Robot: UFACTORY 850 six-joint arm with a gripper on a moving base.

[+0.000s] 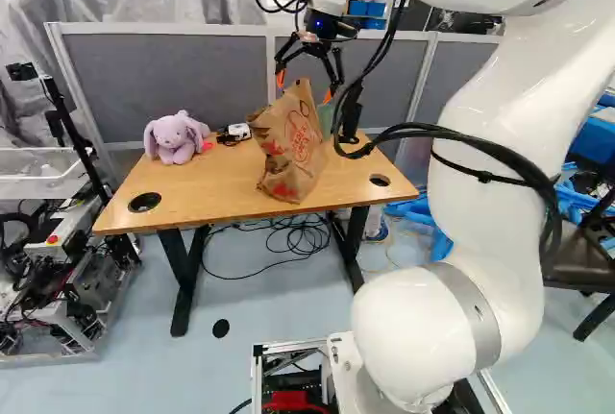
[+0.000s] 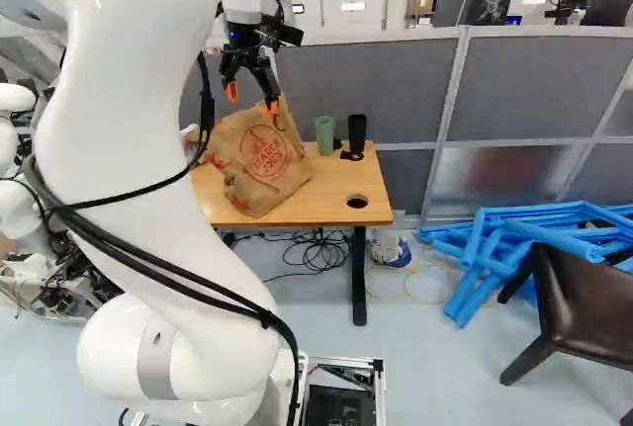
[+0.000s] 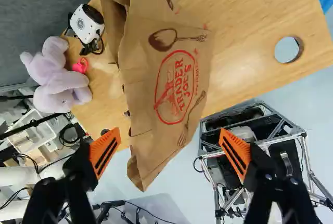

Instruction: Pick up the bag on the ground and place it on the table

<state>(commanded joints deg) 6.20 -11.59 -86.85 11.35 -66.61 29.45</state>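
Observation:
The brown paper bag [image 1: 293,145] with red print stands on the wooden table [image 1: 207,188], its lower end at the table's front edge. Above the bag is my gripper [image 1: 306,76], also seen over its top in the right base view. In the wrist view the gripper [image 3: 169,151] is wide open; the bag [image 3: 161,78] lies ahead of and below the fingers, with nothing gripped between them. Whether a fingertip brushes the bag's top I cannot tell.
On the table are a purple plush rabbit [image 1: 176,137], a small white device [image 3: 86,24], a green cup [image 2: 324,135] and a black cup [image 2: 357,134]. Grey partitions [image 2: 396,90] stand behind. Blue tubes [image 2: 485,248] and a dark chair [image 2: 584,312] are at the right.

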